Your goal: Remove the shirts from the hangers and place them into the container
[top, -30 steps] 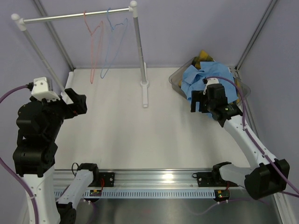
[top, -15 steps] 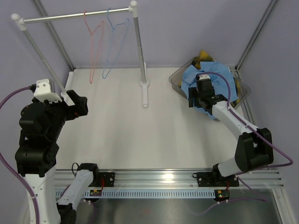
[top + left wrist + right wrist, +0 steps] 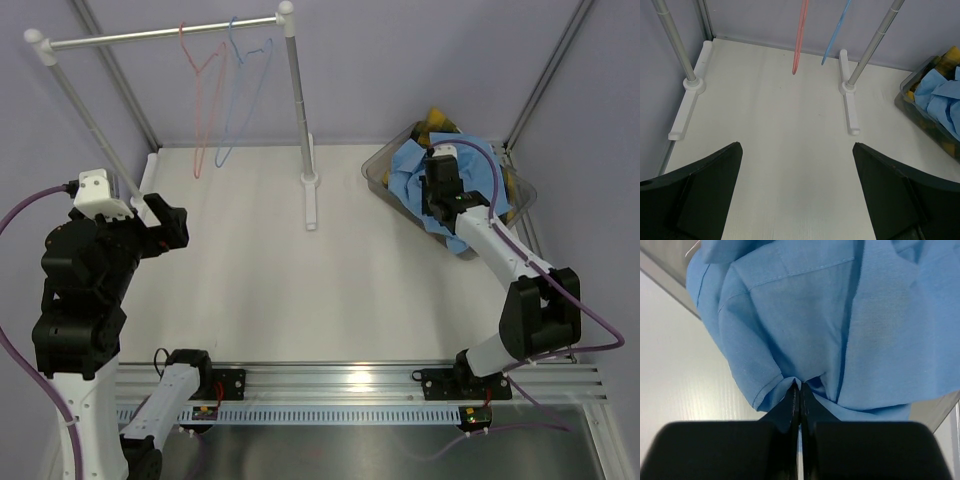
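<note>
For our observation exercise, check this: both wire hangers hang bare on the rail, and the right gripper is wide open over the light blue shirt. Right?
The right gripper is shut, pinching a fold of the light blue shirt; the right wrist view shows it. The red wire hanger and blue wire hanger do hang bare on the rail.

Black-and-white jointed arms (image 3: 490, 240) trail purple cables (image 3: 40, 193).

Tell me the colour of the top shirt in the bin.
The shirt is plain light blue; right wrist view shows it best.
</note>
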You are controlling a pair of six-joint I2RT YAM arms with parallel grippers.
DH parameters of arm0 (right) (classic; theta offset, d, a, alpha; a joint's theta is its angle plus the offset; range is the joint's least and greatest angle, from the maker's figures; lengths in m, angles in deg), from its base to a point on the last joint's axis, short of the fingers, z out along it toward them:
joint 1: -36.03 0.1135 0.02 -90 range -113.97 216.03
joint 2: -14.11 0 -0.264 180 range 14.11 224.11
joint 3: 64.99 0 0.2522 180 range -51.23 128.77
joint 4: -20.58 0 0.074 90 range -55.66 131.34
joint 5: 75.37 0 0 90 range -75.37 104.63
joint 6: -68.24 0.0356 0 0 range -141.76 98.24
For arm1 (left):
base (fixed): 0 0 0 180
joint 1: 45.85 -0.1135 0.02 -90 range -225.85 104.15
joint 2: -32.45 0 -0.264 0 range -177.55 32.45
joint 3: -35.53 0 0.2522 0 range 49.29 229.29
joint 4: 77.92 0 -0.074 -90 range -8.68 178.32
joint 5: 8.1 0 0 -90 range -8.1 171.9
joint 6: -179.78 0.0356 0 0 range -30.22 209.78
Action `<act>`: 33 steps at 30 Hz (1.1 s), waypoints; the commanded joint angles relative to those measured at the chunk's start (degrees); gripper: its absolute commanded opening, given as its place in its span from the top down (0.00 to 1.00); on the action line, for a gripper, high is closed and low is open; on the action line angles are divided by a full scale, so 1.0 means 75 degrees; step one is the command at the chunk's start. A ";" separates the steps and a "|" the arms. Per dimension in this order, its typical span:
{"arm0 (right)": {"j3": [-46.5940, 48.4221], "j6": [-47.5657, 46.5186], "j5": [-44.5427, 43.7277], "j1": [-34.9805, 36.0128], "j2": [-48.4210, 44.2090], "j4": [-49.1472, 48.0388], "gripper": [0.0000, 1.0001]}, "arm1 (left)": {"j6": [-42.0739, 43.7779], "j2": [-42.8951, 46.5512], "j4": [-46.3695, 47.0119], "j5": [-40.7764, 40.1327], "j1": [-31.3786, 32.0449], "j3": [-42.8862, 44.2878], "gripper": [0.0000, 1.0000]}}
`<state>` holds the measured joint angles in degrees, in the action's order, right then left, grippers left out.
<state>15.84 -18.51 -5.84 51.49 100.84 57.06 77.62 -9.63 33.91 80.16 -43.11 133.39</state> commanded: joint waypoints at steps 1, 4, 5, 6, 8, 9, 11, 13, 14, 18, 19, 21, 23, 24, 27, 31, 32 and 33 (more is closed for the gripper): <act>0.0770 0.0153 -0.0365 -0.0572 -0.0011 -0.0193 1.00 | 0.0157 0.0045 0.0282 -0.0143 0.0056 0.0049 0.01; 0.1367 0.0341 -0.0201 -0.1087 0.0199 -0.0100 1.00 | 0.0157 0.0045 0.0282 -0.0143 0.0079 0.0003 0.01; 0.1579 0.0399 -0.0154 -0.1205 0.0328 -0.0018 1.00 | 0.0157 0.0057 0.0282 -0.0143 0.0080 -0.0009 0.01; 0.1778 0.0434 -0.0154 -0.1299 0.0689 0.0087 1.00 | 0.0157 0.0057 0.0282 -0.0155 0.0080 -0.0021 0.01; 0.2271 0.0504 -0.0049 -0.1487 0.1054 0.0287 1.00 | 0.0180 0.0068 0.0282 -0.0167 0.0091 -0.0021 0.01; 0.2388 0.0551 0.0079 -0.1522 0.1404 0.0345 1.00 | 0.0180 0.0068 0.0271 -0.0190 0.0103 -0.0033 0.01; 0.2554 0.0680 0.0150 -0.1534 0.1815 0.0370 1.00 | 0.0215 0.0103 0.0271 -0.0260 0.0115 -0.0021 0.01; 0.2623 0.0867 0.0186 -0.1581 0.2109 0.0497 1.00 | 0.0227 0.0104 0.0271 -0.0272 0.0126 -0.0033 0.01; 0.2647 0.1065 0.0337 -0.1651 0.2250 0.0579 1.00 | 0.0216 0.0115 0.0282 -0.0272 0.0126 -0.0056 0.01; 0.2729 0.1325 0.0572 -0.1781 0.2964 0.0989 1.00 | 0.0274 0.0174 0.0271 -0.0342 0.0150 -0.0138 0.01; 0.2811 0.1337 0.0585 -0.1781 0.3070 0.1234 1.00 | 0.0286 0.0209 0.0271 -0.0366 0.0150 -0.0150 0.01; 0.2812 0.1454 0.0596 -0.1792 0.3223 0.1411 1.00 | 0.0274 0.0221 0.0282 -0.0366 0.0162 -0.0173 0.01; 0.2788 0.1512 0.0655 -0.1792 0.3317 0.1611 1.00 | 0.0251 0.0256 0.0271 -0.0354 0.0162 -0.0220 0.01; 0.2869 0.1524 0.0713 -0.1850 0.3468 0.1843 1.00 | 0.0239 0.0279 0.0282 -0.0343 0.0162 -0.0244 0.01; 0.3197 0.1711 0.0960 -0.2003 0.3821 0.2406 0.99 | 0.0227 0.0338 0.0282 -0.0331 0.0162 -0.0326 0.01; 0.2988 0.1736 0.1310 -0.2003 0.2922 0.2023 0.91 | 0.0192 0.0397 0.0271 -0.0331 0.0162 -0.0233 0.01; 0.2976 0.1700 0.1508 -0.2003 0.2641 0.1940 0.84 | 0.0169 0.0420 0.0271 -0.0331 0.0162 -0.0197 0.01; 0.3034 0.1665 0.1568 -0.2003 0.2058 0.1847 0.76 | 0.0157 0.0408 0.0282 -0.0342 0.0162 -0.0162 0.01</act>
<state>37.94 -6.19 2.40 36.70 125.98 70.22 78.73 -7.38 33.89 78.37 -42.13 131.14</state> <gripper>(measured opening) 0.194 0.988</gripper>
